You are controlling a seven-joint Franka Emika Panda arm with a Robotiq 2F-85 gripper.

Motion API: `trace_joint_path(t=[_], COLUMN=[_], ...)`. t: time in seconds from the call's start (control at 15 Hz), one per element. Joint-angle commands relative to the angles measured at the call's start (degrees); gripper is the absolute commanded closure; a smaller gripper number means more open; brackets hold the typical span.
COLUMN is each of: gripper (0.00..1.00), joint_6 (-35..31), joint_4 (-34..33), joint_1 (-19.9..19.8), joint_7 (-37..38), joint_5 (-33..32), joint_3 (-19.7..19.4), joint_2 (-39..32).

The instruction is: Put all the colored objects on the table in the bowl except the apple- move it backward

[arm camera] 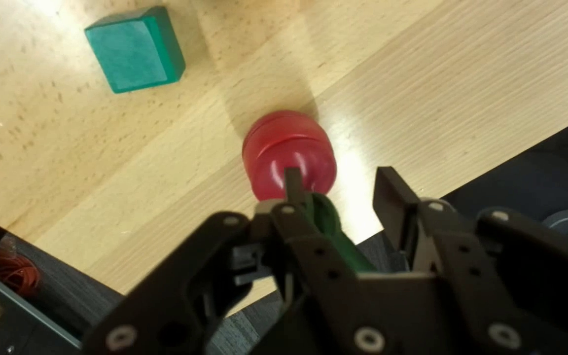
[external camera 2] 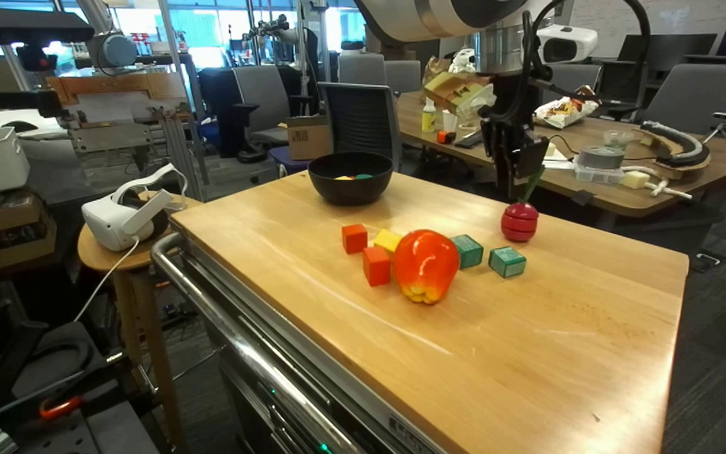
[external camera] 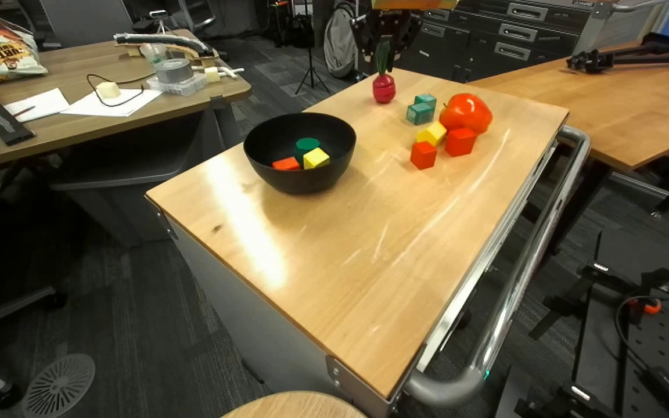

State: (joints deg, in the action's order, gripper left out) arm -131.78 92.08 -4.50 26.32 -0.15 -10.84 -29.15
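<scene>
A dark-red fruit (external camera: 384, 89) with a green stem stands upright near an edge of the table (external camera: 334, 255). My gripper (arm camera: 340, 190) is above it, fingers apart, with the stem between them; bare table shows between stem and right finger. The fruit's body (arm camera: 284, 148) is below the fingertips. Two green blocks (external camera 2: 507, 261) (external camera 2: 467, 251), a yellow block (external camera: 432, 134) and two red-orange blocks (external camera: 423, 155) (external camera: 460, 142) lie around the large red-orange apple (external camera 2: 426, 265). The black bowl (external camera: 299, 183) holds a green piece (external camera: 307, 146), a yellow block (external camera: 316, 158) and an orange block (external camera: 286, 164).
A metal rail (external camera: 520, 290) runs along one table edge. A cluttered desk (external camera: 218, 93) and a longer wooden desk (external camera: 648, 98) stand nearby. A white headset (external camera 2: 120, 217) sits on a stool beside the table.
</scene>
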Motion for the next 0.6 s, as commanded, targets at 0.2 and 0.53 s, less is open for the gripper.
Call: trace_joint_path(t=[0.2,0.53], gripper=[1.0,1.0], joint_6=[0.7,0.4], joint_4=[-1.9,0.5], joint_1=[2.4,3.9], joint_7=[4.4,2.9], joint_5=[-5.4,-5.6], joint_3=[-2.1,-0.7], joint_2=[-0.8,2.8])
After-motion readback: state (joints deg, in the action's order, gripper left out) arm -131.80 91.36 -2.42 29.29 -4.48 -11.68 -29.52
